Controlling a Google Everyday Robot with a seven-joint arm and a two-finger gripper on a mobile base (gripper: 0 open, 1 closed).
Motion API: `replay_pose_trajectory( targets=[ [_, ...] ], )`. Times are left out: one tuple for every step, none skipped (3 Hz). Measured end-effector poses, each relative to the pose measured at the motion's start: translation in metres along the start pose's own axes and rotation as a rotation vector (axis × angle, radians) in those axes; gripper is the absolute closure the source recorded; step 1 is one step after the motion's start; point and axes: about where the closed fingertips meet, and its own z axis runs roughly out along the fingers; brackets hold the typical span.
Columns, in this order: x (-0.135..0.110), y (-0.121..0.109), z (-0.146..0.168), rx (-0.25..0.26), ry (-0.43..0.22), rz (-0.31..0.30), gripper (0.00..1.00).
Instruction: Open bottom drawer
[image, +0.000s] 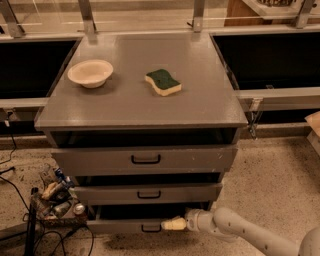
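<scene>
You are looking down on a grey metal cabinet with a flat top and three drawers stacked in front. The tallest, widest grey drawer front is uppermost, with the mid-sized grey drawer front under it. The bottom drawer, the slimmest grey front with a small black bar handle, sits lowest, near the speckled floor, with a dark gap above its front edge. Your pale grey robot arm reaches in low from the right. Its cream-tipped gripper lies against that bottom front just right of the handle; it has hold of nothing. On top stand a round cream bowl and, well apart, a green-and-yellow sponge.
</scene>
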Motion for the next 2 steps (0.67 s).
replay_pose_trajectory(
  targets=[
    [0.0019,0.0001,0.0041,0.056,0.025,-0.031,0.0],
    [-0.0005,-0.0083,0.0068,0.127,0.011,-0.044,0.0]
  ],
)
